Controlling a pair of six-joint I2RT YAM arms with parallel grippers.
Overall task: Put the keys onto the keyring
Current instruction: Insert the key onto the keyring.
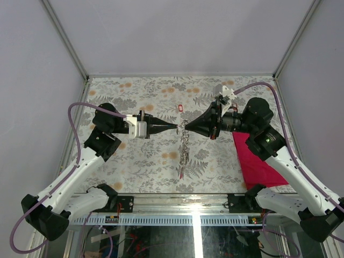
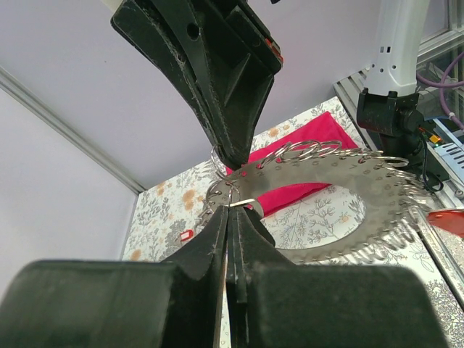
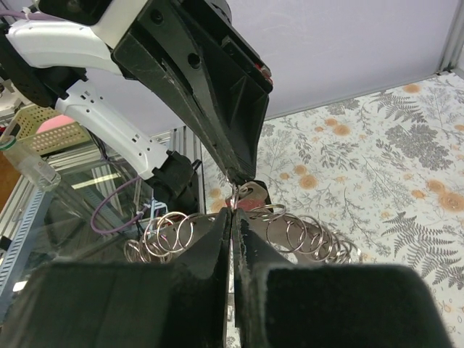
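The keyring (image 1: 184, 145) hangs above the middle of the table, held by my right gripper. It is a flat grey metal ring (image 2: 384, 181) with a wide hole, its rim lined with small wire loops (image 3: 304, 235). My left gripper (image 1: 176, 127) is shut on a small key beside its rim (image 2: 232, 209). My right gripper (image 1: 188, 128) faces it tip to tip and is shut on a small loop at the same spot (image 3: 233, 212). One of the keys, a red tag (image 1: 180, 107), lies alone on the table behind the grippers (image 2: 186, 235). A blurred red piece (image 2: 446, 221) shows by the keyring's far rim.
A red cloth (image 1: 258, 161) lies on the floral table cover at the right, under my right arm. Grey walls with metal posts (image 1: 70, 48) enclose the table. An aluminium rail (image 1: 177, 200) runs along the front edge.
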